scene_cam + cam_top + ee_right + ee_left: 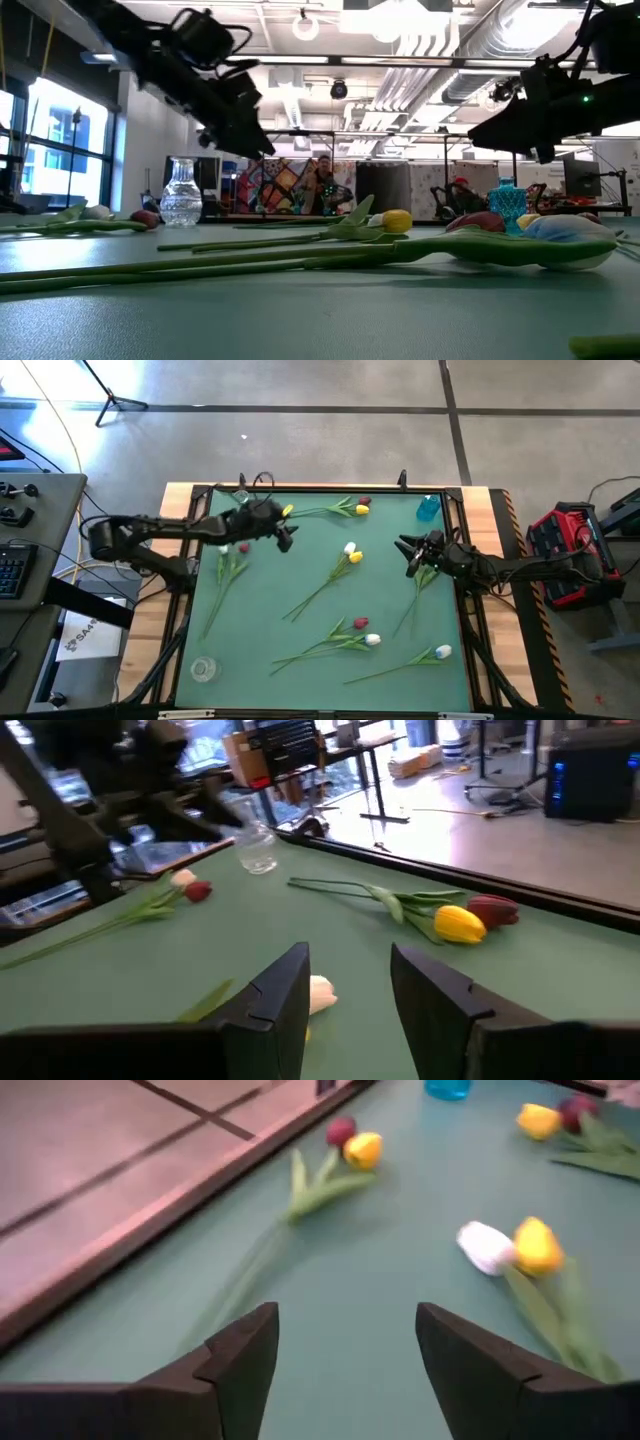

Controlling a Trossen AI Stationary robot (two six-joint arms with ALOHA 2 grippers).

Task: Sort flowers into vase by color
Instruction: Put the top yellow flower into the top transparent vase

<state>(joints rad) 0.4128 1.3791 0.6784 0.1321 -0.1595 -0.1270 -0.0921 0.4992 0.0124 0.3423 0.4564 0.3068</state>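
Your flowers lie flat and scattered on the green table, long stems mostly slanting, heads toward the far right. Left gripper hangs over the far left part, jaws wide and holding nothing, the middle yellow-and-white pair ahead of it. Right gripper hovers at right, jaws parted, empty, beside a stem. Blue vase far right, clear vase far left, glass near left. Concrete floor beyond

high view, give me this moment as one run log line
left gripper: open, empty, over mat's far left | right gripper: open, empty, over mat's right | tulips: on the mat | blue vase: empty
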